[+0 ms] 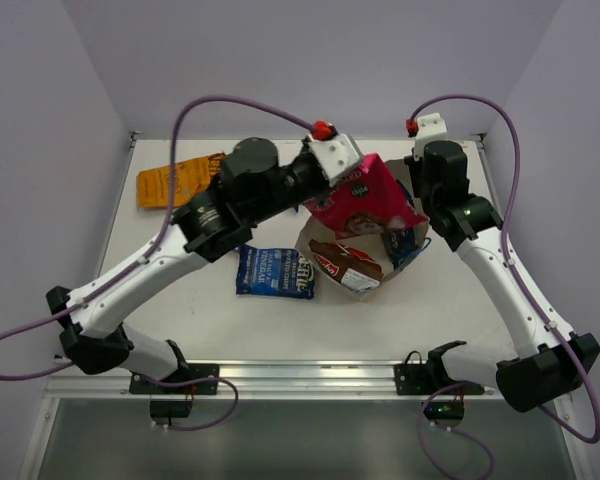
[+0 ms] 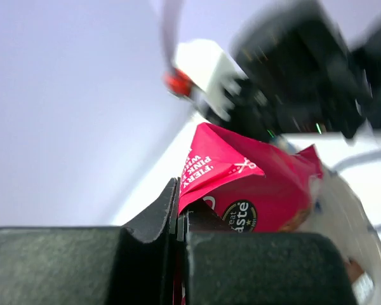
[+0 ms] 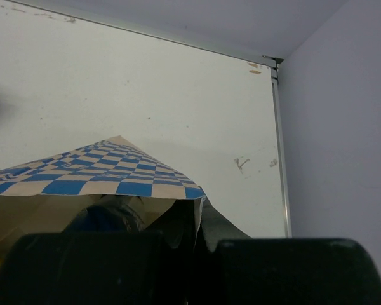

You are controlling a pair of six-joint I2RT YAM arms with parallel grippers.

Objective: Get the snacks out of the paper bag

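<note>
The tan paper bag [image 1: 311, 240] stands in the middle of the table with its mouth open. My left gripper [image 1: 348, 184] is shut on a corner of a magenta snack packet [image 1: 368, 203], which is lifted above the bag's mouth. In the left wrist view the left gripper [image 2: 180, 217] pinches the magenta packet [image 2: 254, 187] between closed jaws. A brown-and-white chip bag [image 1: 344, 261] shows inside the bag. My right gripper [image 1: 418, 222] is shut on the bag's right edge. In the right wrist view the right gripper [image 3: 200, 223] clamps the paper bag's blue-checkered flap [image 3: 105, 173].
A dark blue snack packet [image 1: 273, 272] lies on the table left of the bag. An orange packet [image 1: 174, 180] lies at the back left, near the wall. Walls close the table on three sides, and the back right corner [image 3: 274, 63] is near the right gripper.
</note>
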